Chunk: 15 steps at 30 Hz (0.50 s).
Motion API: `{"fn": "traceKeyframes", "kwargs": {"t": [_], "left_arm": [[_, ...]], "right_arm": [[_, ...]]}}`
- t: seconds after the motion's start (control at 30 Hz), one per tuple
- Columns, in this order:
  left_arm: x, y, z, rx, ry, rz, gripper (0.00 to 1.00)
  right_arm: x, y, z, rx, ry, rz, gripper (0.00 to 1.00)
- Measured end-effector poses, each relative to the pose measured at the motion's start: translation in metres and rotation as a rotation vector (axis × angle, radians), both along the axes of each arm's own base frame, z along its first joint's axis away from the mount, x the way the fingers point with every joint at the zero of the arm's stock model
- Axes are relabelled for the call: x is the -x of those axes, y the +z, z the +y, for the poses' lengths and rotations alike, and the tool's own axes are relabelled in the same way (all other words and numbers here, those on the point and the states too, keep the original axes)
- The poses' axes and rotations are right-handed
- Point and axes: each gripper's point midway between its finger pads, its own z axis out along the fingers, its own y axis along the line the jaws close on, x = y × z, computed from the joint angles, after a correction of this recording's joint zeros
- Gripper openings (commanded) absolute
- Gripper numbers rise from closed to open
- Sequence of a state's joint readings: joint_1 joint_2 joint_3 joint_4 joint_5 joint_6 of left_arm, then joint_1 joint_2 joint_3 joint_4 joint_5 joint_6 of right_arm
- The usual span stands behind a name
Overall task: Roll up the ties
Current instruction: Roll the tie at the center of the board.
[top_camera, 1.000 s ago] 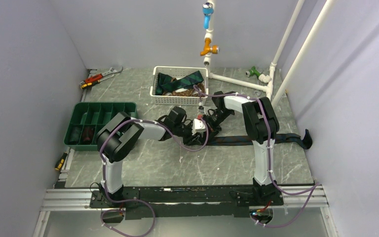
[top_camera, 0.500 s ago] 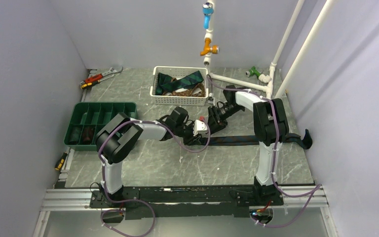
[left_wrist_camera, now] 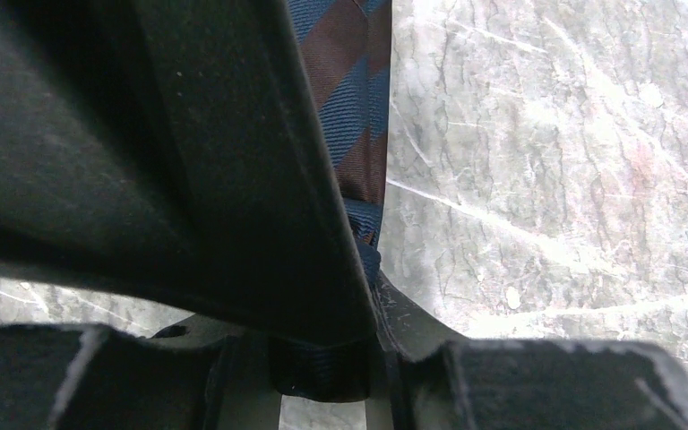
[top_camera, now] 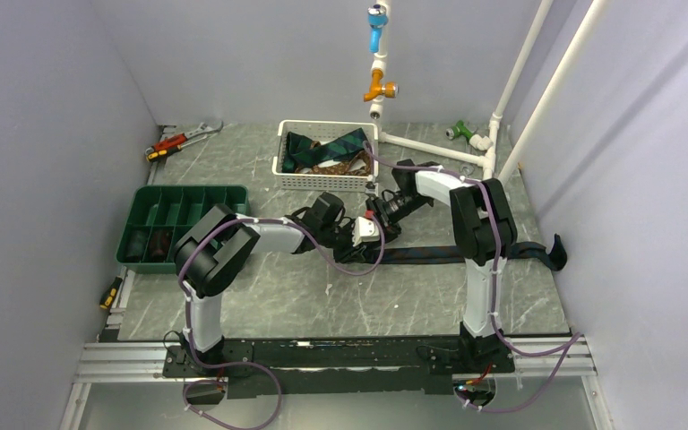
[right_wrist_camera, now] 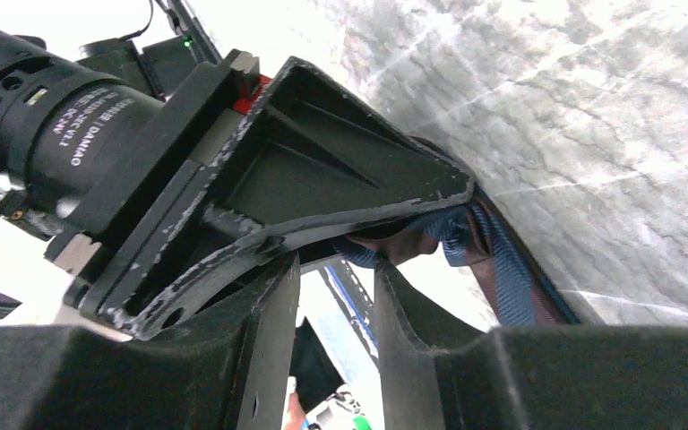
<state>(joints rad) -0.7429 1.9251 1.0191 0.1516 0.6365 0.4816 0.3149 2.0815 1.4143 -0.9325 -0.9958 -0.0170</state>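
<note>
Across the table [top_camera: 322,296] a striped tie [top_camera: 430,254] lies stretched toward the right edge. It looks soft, light and slippery, best pinched at its folded end. There the left fingers [right_wrist_camera: 340,179] clamp it; the right fingers [right_wrist_camera: 412,345] stand apart, empty.

Navy-and-maroon striped fabric necktie [top_camera: 430,254]: left end concealed beneath left gripper [top_camera: 356,244] and right gripper [top_camera: 376,224], top view. Left wrist view: broad black finger [left_wrist_camera: 143,161] covers most of it; upper edge crops the stripes. Right wrist view: background washed out white. Green plastic compartment tray [top_camera: 188,189]: dark contents too small to identify.
</note>
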Motion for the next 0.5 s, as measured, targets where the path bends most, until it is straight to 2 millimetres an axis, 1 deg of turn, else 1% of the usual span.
{"fn": "traceKeyframes", "kwargs": {"t": [0.3,0.43,0.5], "left_arm": [[0.000,0.000,0.000,0.000,-0.002,-0.001,0.34],[0.000,0.000,0.000,-0.001,-0.003,-0.001,0.34],[0.000,0.000,0.000,0.000,-0.003,-0.002,0.34]], "right_arm": [[-0.001,-0.014,-0.005,0.066,-0.019,0.013,0.39],[-0.003,-0.022,-0.011,0.123,-0.020,-0.004,0.41],[-0.004,-0.025,-0.013,0.143,-0.020,-0.010,0.39]]}}
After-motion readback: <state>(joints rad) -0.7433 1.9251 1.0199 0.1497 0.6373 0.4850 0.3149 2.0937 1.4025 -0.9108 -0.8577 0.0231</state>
